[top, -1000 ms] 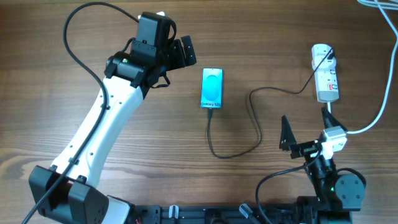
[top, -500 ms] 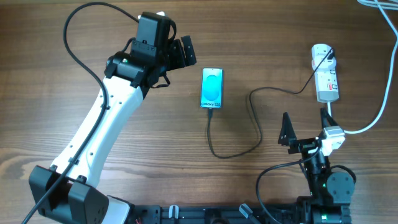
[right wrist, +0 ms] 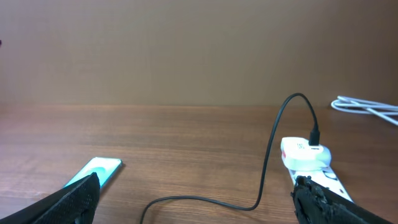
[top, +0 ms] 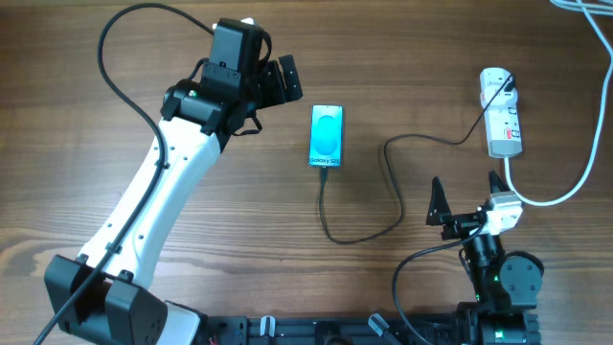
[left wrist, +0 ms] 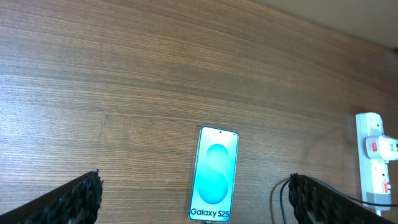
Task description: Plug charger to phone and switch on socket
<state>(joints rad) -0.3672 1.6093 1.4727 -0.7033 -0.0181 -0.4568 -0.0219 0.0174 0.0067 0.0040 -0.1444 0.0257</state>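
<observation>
The phone (top: 327, 136) lies flat mid-table, cyan screen up; it also shows in the left wrist view (left wrist: 214, 174) and the right wrist view (right wrist: 99, 169). The charger (top: 395, 192), a thin black cable, runs from the phone's bottom edge in a loop to a plug on the socket (top: 502, 120). The white socket, with a red mark, lies at the right and also shows in both wrist views (left wrist: 373, 168) (right wrist: 329, 177). My left gripper (top: 278, 84) is open and empty, raised left of the phone. My right gripper (top: 469, 196) is open and empty, below the socket.
A thick white cord (top: 575, 182) leads from the socket's near end, curves right and runs off the top right corner. The left arm's black cable (top: 124, 57) arcs over the table's left part. The table is bare wood.
My right arm has moved down a little. The left arm, phone, cable and socket have not moved.
</observation>
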